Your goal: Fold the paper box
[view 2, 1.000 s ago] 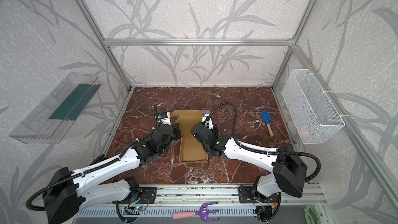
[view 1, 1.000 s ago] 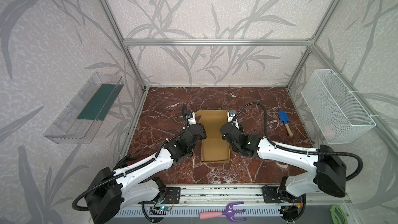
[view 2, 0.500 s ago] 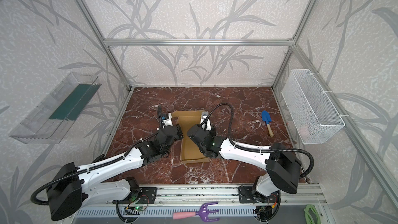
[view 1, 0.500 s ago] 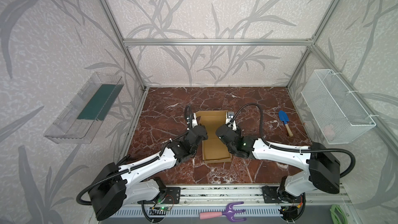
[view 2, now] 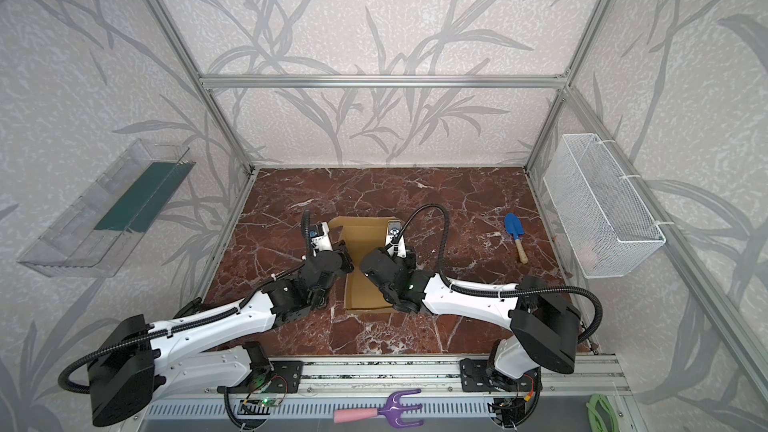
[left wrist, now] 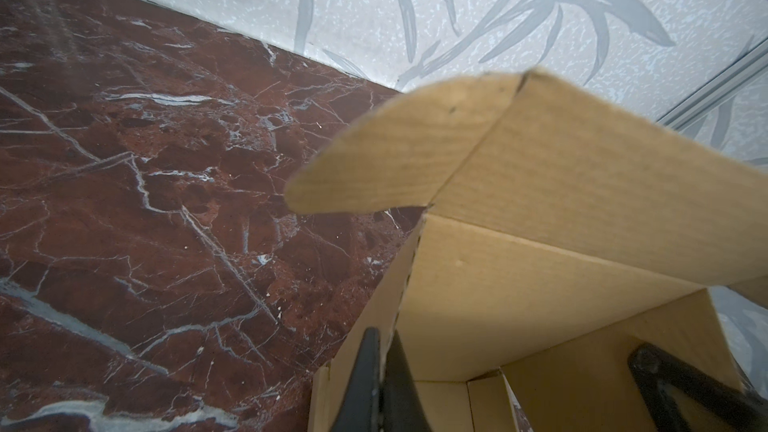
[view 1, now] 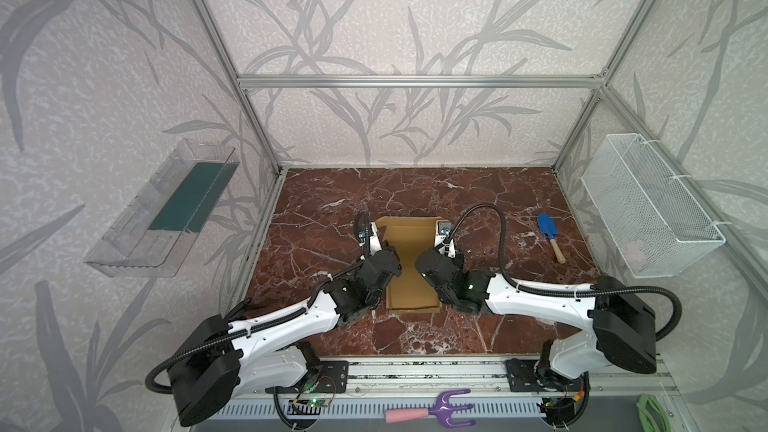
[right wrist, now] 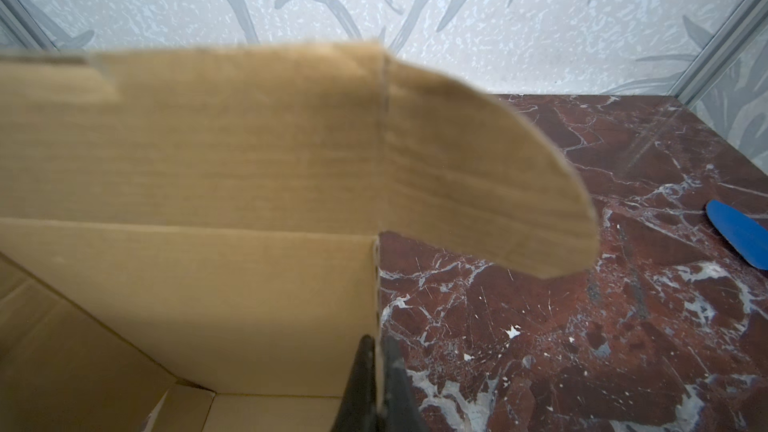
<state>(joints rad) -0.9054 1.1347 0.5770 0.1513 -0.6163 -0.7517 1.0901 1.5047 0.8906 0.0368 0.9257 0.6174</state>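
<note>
The paper box [view 1: 412, 289] sits in the middle of the red marble table [view 1: 478, 197], between the two arms in both top views. Its side walls are raised, and its far flap [right wrist: 232, 135] stands up with a rounded tab at each end. The left gripper [left wrist: 383, 351] is pinched narrow on the top edge of the box's left wall, cardboard between its fingers. The right gripper [right wrist: 378, 351] is clamped the same way on the right wall's edge. Bare marble lies open on the left of the box, behind it up to the back wall, and in front of its near edge. A blue trowel [view 1: 547, 231] lies on the right, well apart from the box.
</note>
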